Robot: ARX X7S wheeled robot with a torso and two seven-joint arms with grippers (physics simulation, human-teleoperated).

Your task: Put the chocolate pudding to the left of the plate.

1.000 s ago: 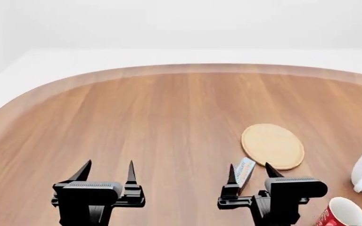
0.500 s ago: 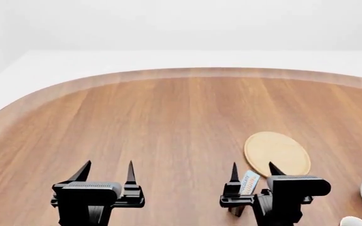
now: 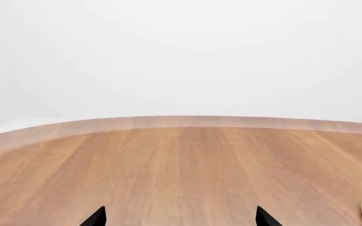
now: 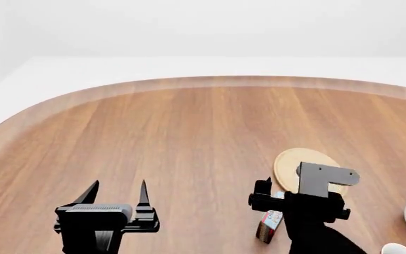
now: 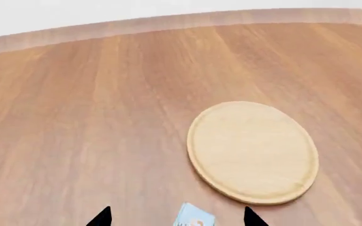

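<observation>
Pretty bare room: a big wooden table (image 4: 188, 137) with a rounded far edge and a lighter rim fills most of the view. Behind it there's just a plain white floor (image 4: 210, 64) and wall (image 3: 181, 56), evenly lit, no hard shadows.

My left end effector (image 4: 116, 191) is matte black all over: a blocky housing with a finely ribbed strip across its top edge, a crossbar beneath, and two slim fingers tapering to sharp points. My right end effector (image 4: 268, 186) has the same black build, but a flat grey bracket plate with a couple of small dark screw holes sits on top of it. In both wrist views I see only black triangular fingertips (image 3: 96, 217) (image 5: 102, 217).
</observation>
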